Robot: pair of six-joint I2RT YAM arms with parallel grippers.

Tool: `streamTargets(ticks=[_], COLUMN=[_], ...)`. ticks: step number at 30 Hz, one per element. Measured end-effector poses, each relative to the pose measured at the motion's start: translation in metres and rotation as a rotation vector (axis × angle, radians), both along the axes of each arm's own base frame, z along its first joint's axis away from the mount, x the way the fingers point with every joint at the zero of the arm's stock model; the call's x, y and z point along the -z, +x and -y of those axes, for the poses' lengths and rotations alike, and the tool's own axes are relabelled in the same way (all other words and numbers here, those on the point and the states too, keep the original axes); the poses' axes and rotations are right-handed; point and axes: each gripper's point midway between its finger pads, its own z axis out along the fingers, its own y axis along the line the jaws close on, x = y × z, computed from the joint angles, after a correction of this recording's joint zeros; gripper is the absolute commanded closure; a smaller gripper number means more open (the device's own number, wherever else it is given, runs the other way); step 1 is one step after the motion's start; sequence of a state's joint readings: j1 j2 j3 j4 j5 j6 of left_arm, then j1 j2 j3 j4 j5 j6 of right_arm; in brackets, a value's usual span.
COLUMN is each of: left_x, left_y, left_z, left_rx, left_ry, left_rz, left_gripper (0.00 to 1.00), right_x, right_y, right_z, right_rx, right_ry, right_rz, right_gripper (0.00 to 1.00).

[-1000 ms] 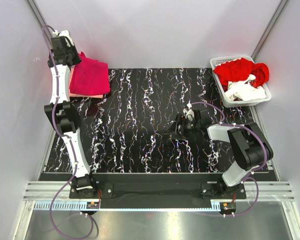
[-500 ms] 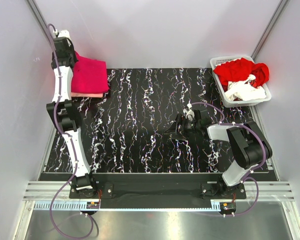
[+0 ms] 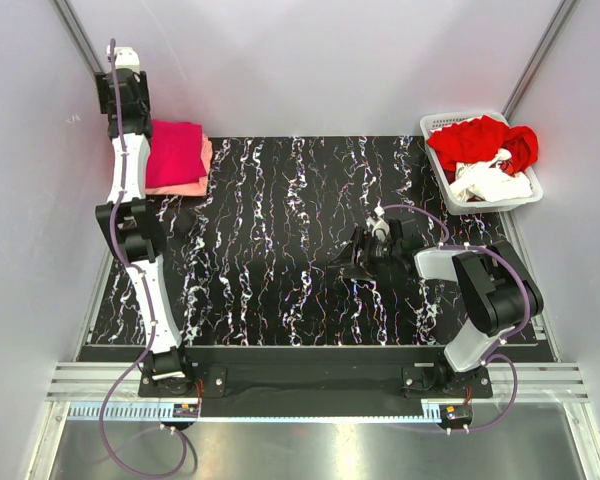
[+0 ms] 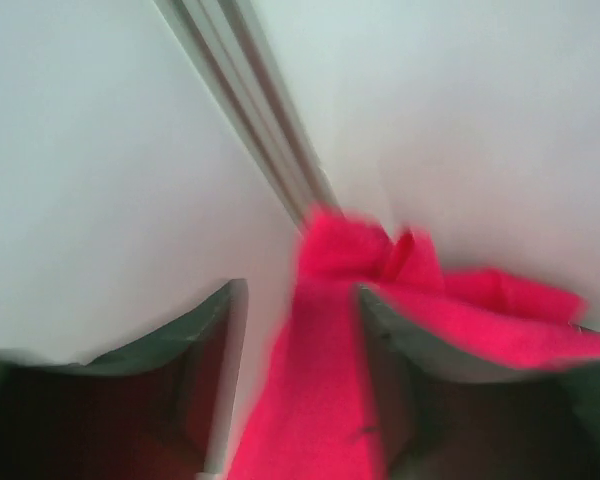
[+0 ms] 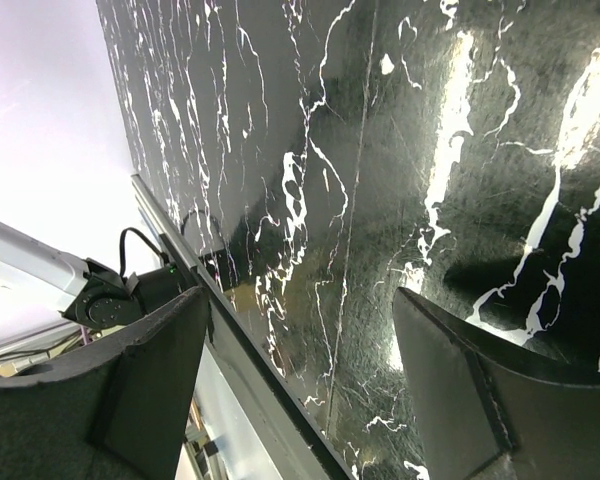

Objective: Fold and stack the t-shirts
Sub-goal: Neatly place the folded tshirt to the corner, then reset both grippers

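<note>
Overall, pale walls [image 3: 310, 60] enclose t-shirts [image 3: 175, 155] on marbled table [image 3: 280, 230]

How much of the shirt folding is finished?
Done: the magenta t-shirt lies folded on the salmon t-shirt at the far left. In hand: nothing; the left gripper and right gripper are open. Left: the red t-shirt and white t-shirt, crumpled in the basket.

Stacked t-shirts [image 3: 175, 155] on table [image 3: 280, 260] far-left corner; basket [image 3: 435, 125] far right, loose t-shirts [image 3: 480, 150] inside.
</note>
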State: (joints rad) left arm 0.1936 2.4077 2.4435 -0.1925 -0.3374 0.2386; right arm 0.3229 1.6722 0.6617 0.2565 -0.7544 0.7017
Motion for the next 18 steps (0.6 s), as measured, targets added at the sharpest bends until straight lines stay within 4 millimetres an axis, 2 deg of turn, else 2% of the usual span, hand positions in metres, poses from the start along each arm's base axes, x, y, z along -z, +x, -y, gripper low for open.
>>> streamTargets(ticks=[2,7,12,15,18], left_x=[-0.011,-0.021,-0.017,0.005,0.039], left_y=[0.000,-0.001,-0.001,-0.004,-0.010], left_z=[-0.006,-0.012,-0.011,-0.001,0.025], left_rx=[-0.021,-0.053,-0.066,-0.061,-0.041], left_ry=[0.023,0.042,0.036,0.037,0.043], left_rz=[0.037,0.073,0.078,0.040,-0.041], left_gripper=[0.01,0.01,0.01,0.01,0.01], right_x=[-0.001,0.000,0.000,0.000,-0.001], right_y=[0.001,0.003,0.002,0.002,0.002], right_z=[0.000,0.002,0.001,0.001,0.001], right_rx=[0.004,0.011,0.008,0.004,0.003], right_ry=[0.003,0.004,0.010,0.015,0.017], right_rz=[0.003,-0.003,-0.009,-0.009,-0.006], right_gripper=[0.18,0.18,0.18,0.18,0.18])
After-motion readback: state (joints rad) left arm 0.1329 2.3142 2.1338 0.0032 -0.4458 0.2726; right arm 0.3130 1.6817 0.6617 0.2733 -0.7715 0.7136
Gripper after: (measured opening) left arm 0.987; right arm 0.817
